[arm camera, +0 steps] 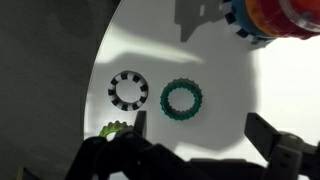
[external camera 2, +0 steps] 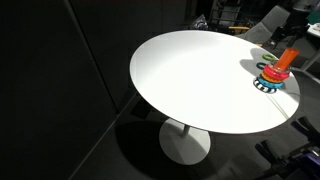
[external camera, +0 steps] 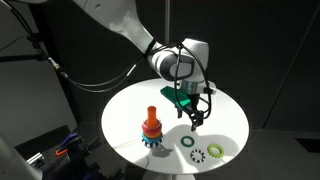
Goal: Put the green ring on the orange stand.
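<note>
The green ring [arm camera: 182, 99] lies flat on the round white table; it also shows in an exterior view [external camera: 188, 141] near the table's front edge. The orange stand [external camera: 151, 127] is an upright orange peg on a blue toothed base, left of the rings; it shows at the table's right edge in an exterior view [external camera 2: 276, 71] and at the top right of the wrist view [arm camera: 272, 17]. My gripper [external camera: 196, 121] hangs above the table just behind the green ring. In the wrist view its fingers [arm camera: 199, 125] are spread apart and empty, with the ring just beyond them.
A white ring with dark dots [arm camera: 127, 89] lies beside the green ring, and a yellow-green ring [arm camera: 115, 130] lies near it, partly hidden by a finger. Both also show in an exterior view [external camera: 197, 154] [external camera: 216, 150]. The round white table [external camera 2: 190, 85] stands against dark surroundings.
</note>
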